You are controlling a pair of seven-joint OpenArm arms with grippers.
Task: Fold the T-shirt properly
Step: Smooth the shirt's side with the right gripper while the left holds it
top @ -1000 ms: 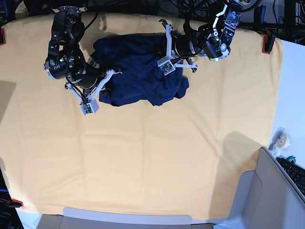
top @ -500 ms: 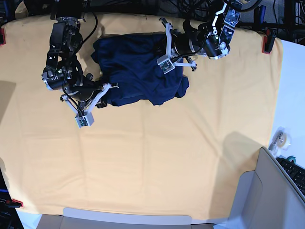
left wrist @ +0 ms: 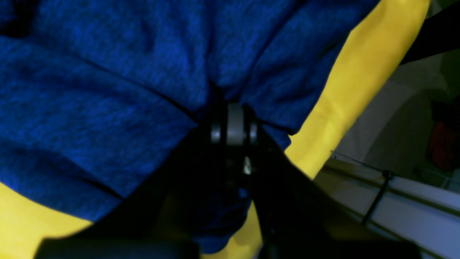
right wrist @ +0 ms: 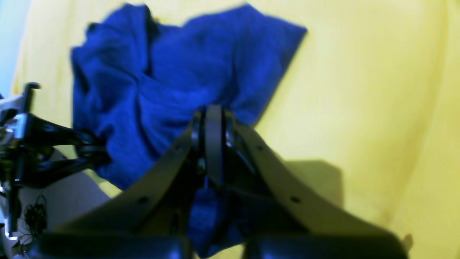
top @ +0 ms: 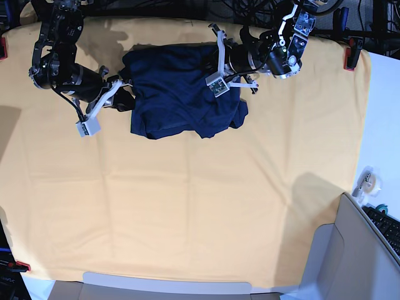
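The T-shirt [top: 181, 90] lay bunched near the far edge of the yellow-orange table cloth [top: 200, 206]. The left gripper [left wrist: 233, 124] had its jaws pressed together, pinching the shirt's fabric at one side. The right gripper [right wrist: 212, 124] was likewise clamped on a fold of navy cloth at the opposite side.

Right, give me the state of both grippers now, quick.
Left gripper: jaws shut, pinching a fold of the T-shirt.
Right gripper: jaws shut on the T-shirt's edge.
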